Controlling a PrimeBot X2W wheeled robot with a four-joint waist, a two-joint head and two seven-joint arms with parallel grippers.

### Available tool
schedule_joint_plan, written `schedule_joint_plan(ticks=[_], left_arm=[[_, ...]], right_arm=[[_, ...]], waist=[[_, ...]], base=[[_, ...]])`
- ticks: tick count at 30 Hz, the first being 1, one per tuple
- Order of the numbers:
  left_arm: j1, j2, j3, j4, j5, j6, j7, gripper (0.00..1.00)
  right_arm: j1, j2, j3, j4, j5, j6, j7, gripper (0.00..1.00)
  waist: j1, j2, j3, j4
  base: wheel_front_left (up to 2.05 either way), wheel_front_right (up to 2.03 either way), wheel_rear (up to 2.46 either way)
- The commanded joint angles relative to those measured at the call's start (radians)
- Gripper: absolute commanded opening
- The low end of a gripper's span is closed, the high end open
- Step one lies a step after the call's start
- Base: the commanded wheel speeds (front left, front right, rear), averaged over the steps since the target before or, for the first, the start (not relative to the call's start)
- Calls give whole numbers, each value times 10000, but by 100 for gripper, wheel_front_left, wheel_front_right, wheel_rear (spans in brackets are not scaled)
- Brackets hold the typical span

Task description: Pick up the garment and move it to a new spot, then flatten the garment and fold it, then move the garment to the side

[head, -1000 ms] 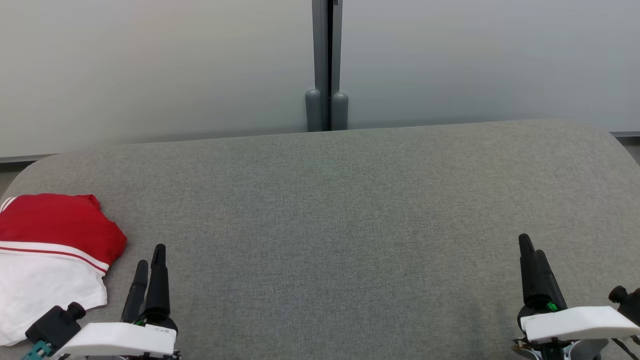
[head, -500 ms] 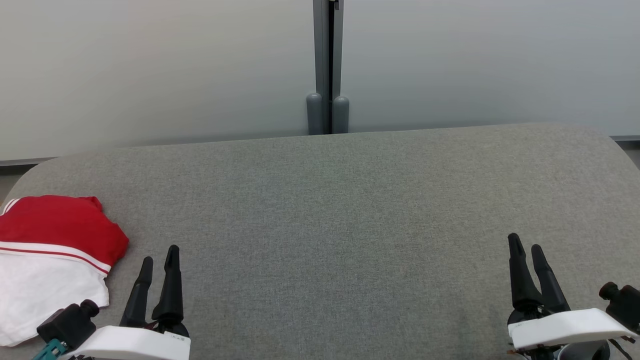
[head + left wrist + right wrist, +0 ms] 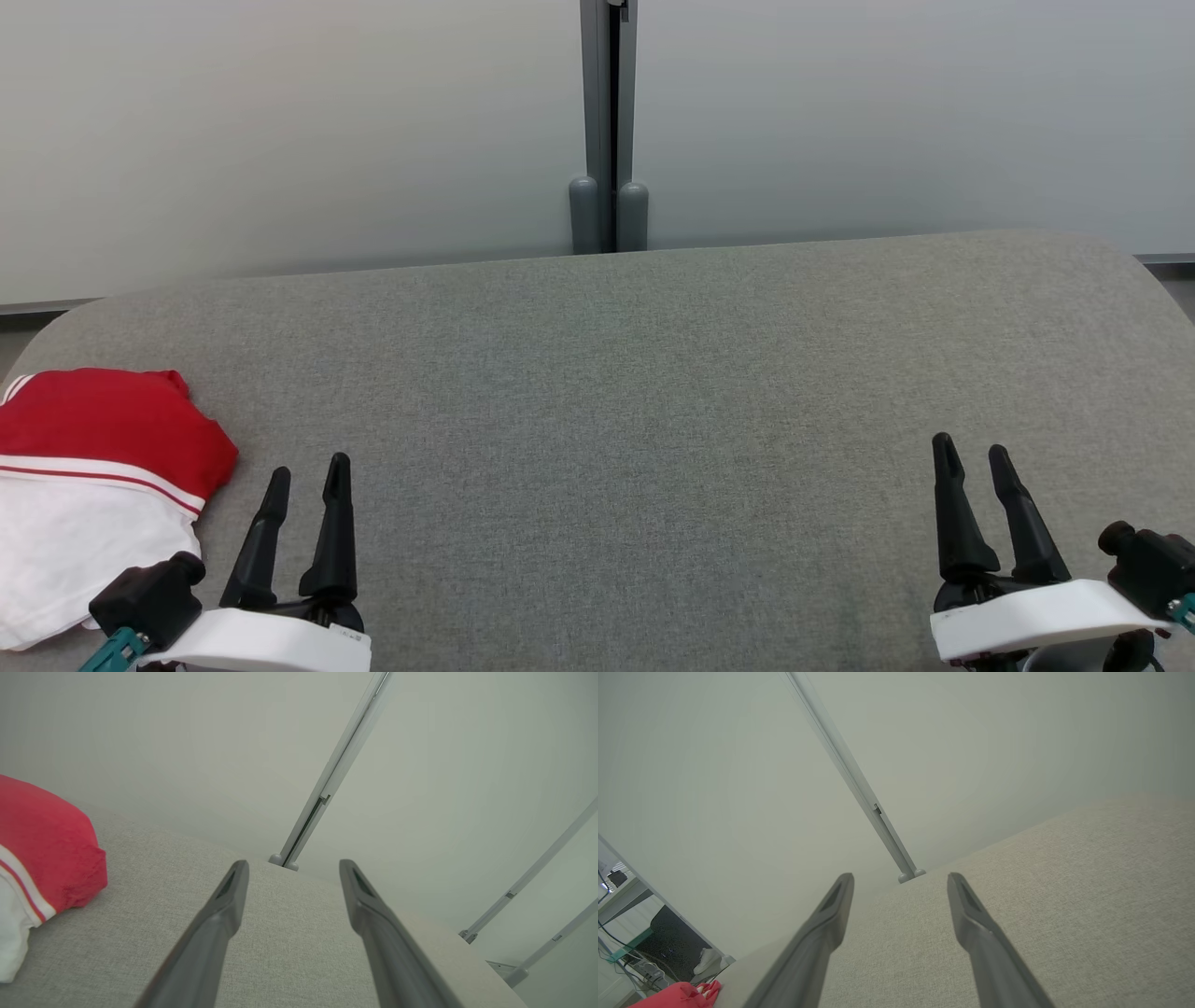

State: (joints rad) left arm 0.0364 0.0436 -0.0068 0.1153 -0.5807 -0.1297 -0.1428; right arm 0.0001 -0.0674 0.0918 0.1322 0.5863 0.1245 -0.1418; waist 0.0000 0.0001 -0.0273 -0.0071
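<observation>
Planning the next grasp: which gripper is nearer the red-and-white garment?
Left. The left gripper sits just right of the red-and-white garment, not touching it; the right gripper is far across the grey padded surface.

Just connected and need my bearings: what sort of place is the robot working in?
Probably an office or lab test bay: a grey fabric-covered table stands before frosted partition panels joined by a metal post, with a desk and cables beyond.

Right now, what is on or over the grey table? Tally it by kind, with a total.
garment, red and white: 1
pincers: 2 (left pincer, right pincer, both open and holding nothing)
Total: 3
</observation>
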Motion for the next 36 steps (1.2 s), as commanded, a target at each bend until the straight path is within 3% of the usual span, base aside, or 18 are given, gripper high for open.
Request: schedule_joint_plan(ticks=[1, 36], left_arm=[[22, 62, 9, -116, 353, -9, -91, 100], [295, 130, 111, 459, 3331, -12, -867, 100]], right_arm=[[-1, -26, 15, -63, -374, 60, -118, 100], [88, 117, 338, 678, -3551, 71, -893, 100]], waist=[[0, -1, -3, -1], [0, -1, -309, -115]], base=[[0, 0, 0], [0, 0, 0]])
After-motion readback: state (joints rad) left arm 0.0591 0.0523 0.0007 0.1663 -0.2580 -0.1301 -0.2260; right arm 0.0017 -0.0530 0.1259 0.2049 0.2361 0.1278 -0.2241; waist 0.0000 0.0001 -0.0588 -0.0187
